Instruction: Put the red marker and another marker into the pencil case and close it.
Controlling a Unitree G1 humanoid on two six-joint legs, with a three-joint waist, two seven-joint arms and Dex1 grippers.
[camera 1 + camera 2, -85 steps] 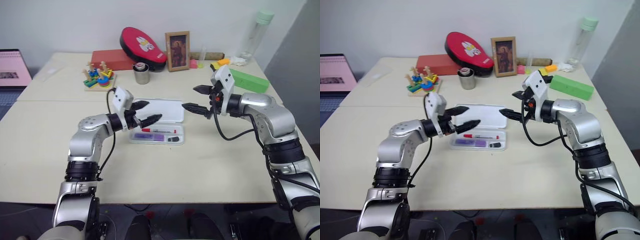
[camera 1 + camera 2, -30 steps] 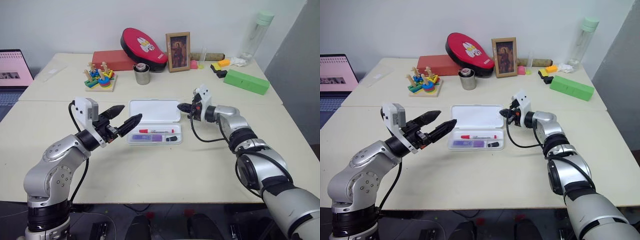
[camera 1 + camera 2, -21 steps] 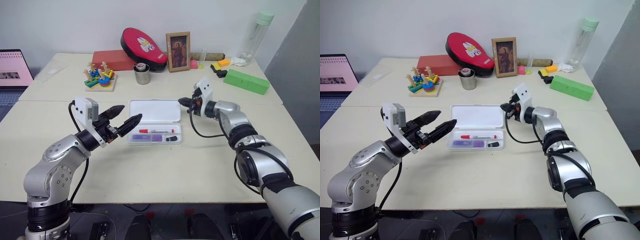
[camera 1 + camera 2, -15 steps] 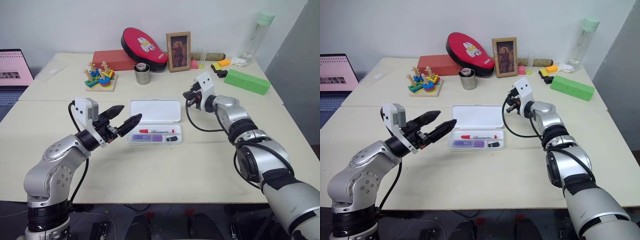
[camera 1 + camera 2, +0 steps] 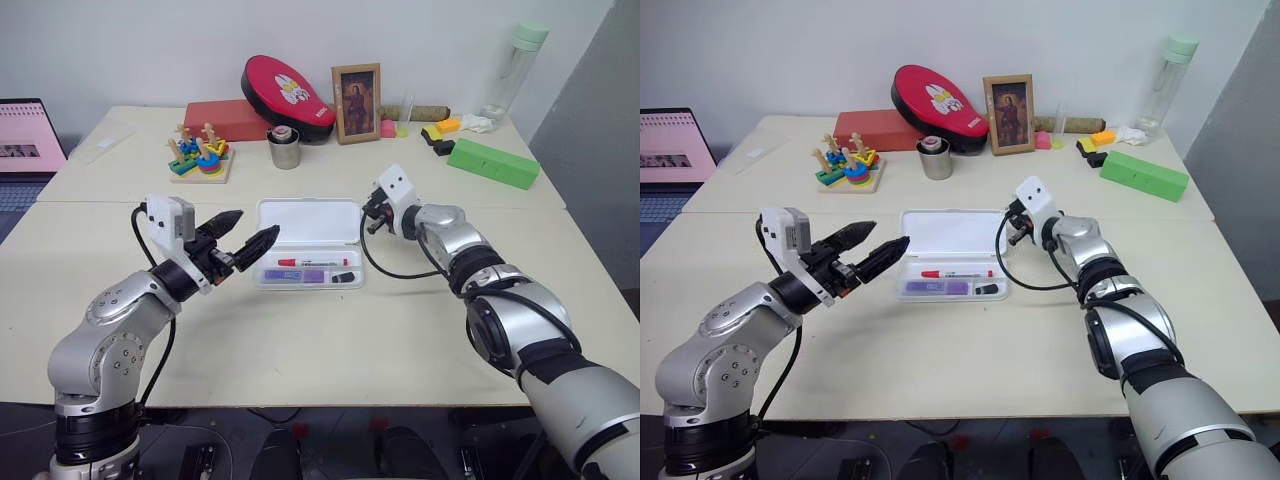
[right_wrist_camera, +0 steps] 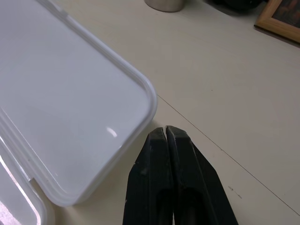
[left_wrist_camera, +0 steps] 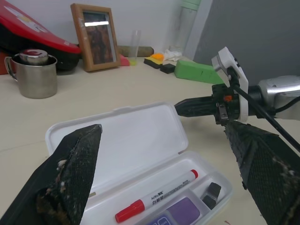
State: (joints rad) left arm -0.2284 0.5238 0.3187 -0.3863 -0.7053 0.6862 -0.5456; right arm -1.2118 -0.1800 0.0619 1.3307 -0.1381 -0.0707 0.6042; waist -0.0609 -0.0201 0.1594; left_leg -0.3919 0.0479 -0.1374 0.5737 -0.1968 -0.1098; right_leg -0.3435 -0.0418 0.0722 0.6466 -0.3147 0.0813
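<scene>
Pencil case (image 5: 305,245): lies open on the cream worktop (image 5: 330,320), its lid flat on the far side of the tray, inside face up.
Red marker (image 5: 313,262): lies lengthwise in the far part of the tray, red cap toward the robot's left.
Lavender marker (image 5: 310,275): lies in the near part of the tray, just beside the red marker.
Small black item (image 5: 343,277): sits in the tray at its right end, next to the lavender marker.
Left claw (image 5: 243,246): fingers spread wide and holding nothing; it hangs above the worktop just off the case's left end, pointing toward the case.
Right claw (image 6: 165,140): fingers pressed together with nothing between them; the tips sit right at the lid's right-hand far corner, whether they touch the rim cannot be told.
Back of worktop: a metal mug (image 5: 284,148), a framed picture (image 5: 355,102), a red padded case (image 5: 285,92) and a wooden stacking toy (image 5: 198,154) stand well behind the case.
Right side: a green box (image 5: 492,162) lies well apart from the case.
</scene>
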